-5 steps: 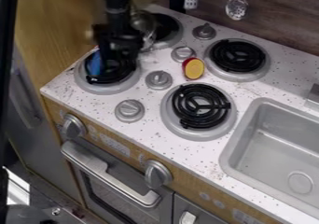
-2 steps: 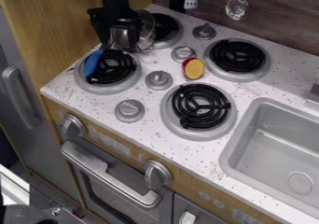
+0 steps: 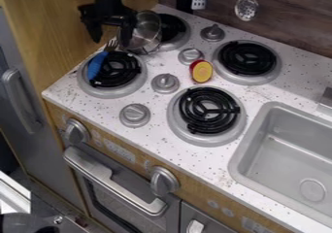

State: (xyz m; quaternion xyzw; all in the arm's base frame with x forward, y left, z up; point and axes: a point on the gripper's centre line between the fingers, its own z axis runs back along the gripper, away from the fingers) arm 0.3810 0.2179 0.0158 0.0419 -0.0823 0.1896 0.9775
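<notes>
Fork (image 3: 101,58) across burner edge (image 3: 114,93)

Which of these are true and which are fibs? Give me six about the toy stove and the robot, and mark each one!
1. The robot's gripper has its jaws apart. True.
2. A fork has a blue handle. True.
3. That fork is in the sink. False: it lies at the burner near the wooden wall.
4. A metal pot is by a back burner. True.
5. The red and yellow thing is inside the pot. False: it is on the speckled counter.
6. The stove has only one burner. False: it has four.
</notes>
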